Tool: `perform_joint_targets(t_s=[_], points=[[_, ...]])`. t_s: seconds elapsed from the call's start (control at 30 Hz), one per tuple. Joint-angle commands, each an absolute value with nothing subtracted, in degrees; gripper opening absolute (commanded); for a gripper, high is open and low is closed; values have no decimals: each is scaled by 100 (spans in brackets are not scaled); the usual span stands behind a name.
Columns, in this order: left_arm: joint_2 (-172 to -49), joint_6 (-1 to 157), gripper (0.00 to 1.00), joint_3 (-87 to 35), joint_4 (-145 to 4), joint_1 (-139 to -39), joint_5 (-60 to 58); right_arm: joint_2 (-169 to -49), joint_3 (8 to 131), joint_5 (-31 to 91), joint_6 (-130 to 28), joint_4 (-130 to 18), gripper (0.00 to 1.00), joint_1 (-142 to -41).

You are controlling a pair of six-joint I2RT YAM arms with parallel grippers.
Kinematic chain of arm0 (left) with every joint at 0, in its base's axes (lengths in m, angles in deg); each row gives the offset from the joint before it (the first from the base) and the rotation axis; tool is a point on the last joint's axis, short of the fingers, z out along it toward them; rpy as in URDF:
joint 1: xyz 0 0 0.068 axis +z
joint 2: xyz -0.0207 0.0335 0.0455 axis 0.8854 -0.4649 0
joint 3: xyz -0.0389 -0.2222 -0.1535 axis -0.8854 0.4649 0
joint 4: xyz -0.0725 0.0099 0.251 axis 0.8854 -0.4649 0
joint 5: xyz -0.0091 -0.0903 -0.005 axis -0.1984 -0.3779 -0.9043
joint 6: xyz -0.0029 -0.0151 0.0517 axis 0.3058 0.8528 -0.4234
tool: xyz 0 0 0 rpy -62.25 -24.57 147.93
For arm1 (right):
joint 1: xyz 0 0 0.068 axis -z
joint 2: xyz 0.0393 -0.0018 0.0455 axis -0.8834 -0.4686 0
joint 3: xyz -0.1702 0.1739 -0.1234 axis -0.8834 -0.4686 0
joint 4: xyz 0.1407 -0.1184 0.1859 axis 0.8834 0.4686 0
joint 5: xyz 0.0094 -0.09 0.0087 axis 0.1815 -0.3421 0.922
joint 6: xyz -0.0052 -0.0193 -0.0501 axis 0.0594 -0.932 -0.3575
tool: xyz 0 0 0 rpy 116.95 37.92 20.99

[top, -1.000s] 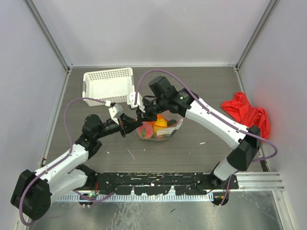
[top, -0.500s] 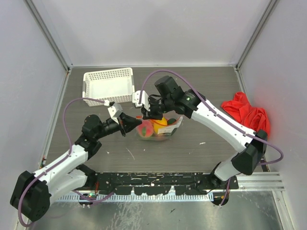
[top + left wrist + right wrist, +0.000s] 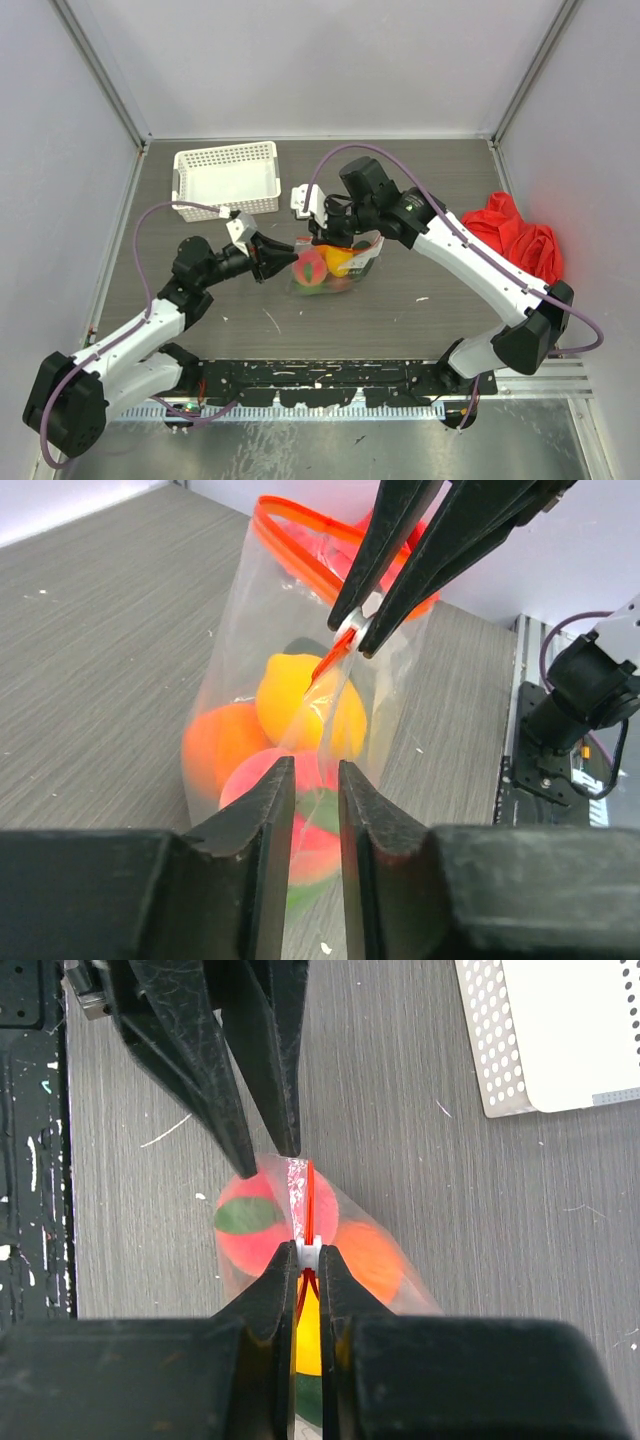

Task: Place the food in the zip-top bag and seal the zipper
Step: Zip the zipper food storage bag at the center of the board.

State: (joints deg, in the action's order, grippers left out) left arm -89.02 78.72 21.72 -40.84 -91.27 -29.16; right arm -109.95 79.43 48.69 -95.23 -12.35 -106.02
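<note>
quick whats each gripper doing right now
left gripper: opening, letting go of the zip-top bag at its edge
right gripper: closed on the zipper slider

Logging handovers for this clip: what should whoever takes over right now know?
The left gripper is opening, letting go of the zip-top bag's end.
The right gripper is shut on the white slider of the zipper.
The food is inside the bag; none visible outside it.
Done: bagging; zipper closed between the two grippers.
Left: draw the slider along the open stretch, then release.
</note>
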Motion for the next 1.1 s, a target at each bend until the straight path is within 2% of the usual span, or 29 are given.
perform_joint_targets(t_s=[0.0, 0.13, 0.4, 0.53, 0.6, 0.73, 0.77, 1.07], points=[[-9143, 8005, 31, 1836, -3619, -9095, -3339, -10804, 8049, 5087, -9440, -1300, 1, -10549], [-9343, 8042, 44, 1681, -3468, -9097, -3498, -10844, 8135, 5239, -9495, -1290, 1, -10556], [-9890, 8199, 45, 1298, -3164, -9095, -4031, -10894, 8217, 5614, -9593, -1294, 1, -10554], [-10105, 8257, 38, 1173, -3110, -9095, -4213, -10924, 8236, 5697, -9592, -1290, 1, -10563], [-10181, 8283, 28, 1116, -3102, -9099, -4296, -10925, 8238, 5730, -9590, -1290, 1, -10561], [-10206, 8328, 2, 1063, -3091, -9095, -4403, -10949, 8233, 5714, -9619, -1233, 1, -10559], [-10189, 8330, 0, 1072, -3088, -9095, -4411, -10963, 8239, 5645, -9626, -1196, 1, -10556], [-9556, 8195, 0, 1630, -2919, -9095, -3645, -10764, 8131, 4638, -9570, -1020, 1, -10553]])
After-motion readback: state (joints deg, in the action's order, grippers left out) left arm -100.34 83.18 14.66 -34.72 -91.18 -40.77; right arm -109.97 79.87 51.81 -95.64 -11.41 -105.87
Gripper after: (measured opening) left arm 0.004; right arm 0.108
